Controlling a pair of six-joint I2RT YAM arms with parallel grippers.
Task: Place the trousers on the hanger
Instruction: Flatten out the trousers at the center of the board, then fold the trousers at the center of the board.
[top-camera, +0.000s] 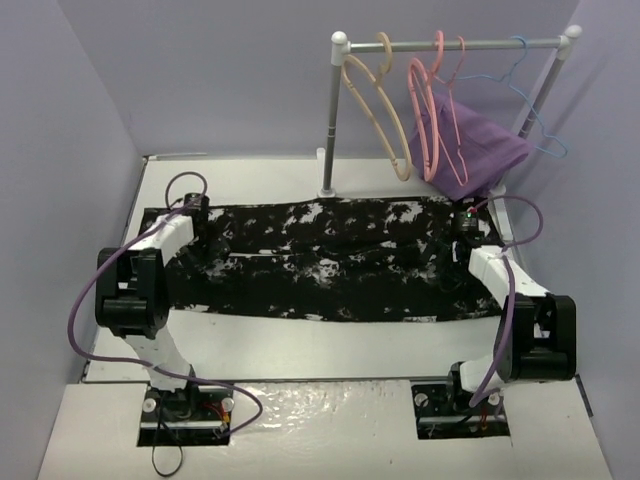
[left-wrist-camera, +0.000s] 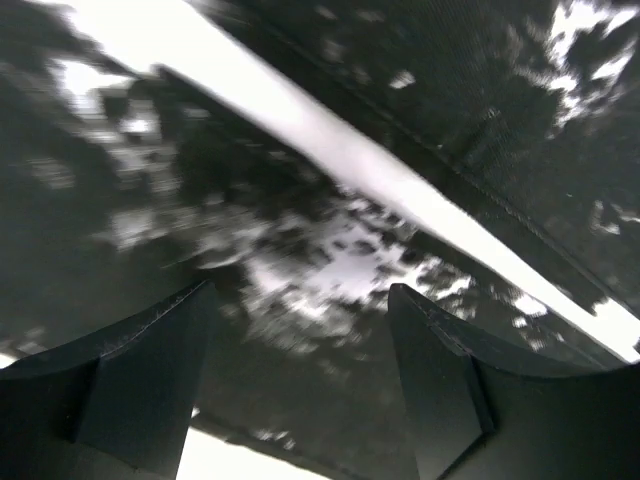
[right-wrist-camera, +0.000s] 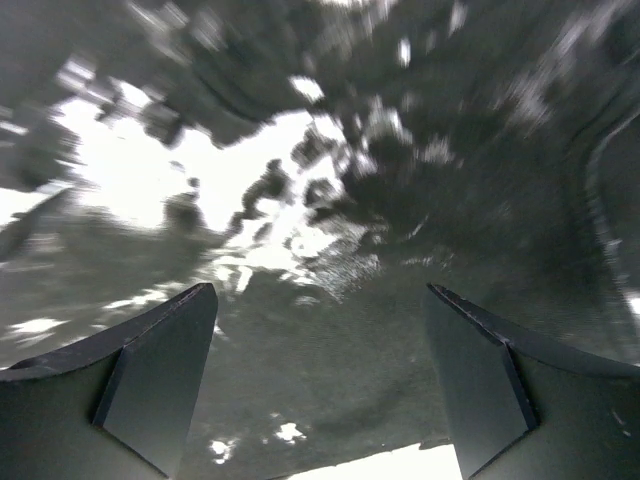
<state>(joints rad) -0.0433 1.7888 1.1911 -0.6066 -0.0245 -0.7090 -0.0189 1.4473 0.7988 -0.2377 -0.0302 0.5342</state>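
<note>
Black trousers (top-camera: 330, 270) beneath both end effectors (left-wrist-camera: 300, 300) (right-wrist-camera: 320, 295) (jaws spread wide).

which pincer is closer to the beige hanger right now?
Right. The right pincer is over the trousers' right end, just in front of the rail where the beige hanger hangs; the left pincer is over their opposite end, farther off.

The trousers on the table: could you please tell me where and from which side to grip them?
Probably at both short ends, from straight above: the trousers lie flat and stretched across the table, too floppy for one grip. The left gripper and right gripper hang open over those ends.
</note>
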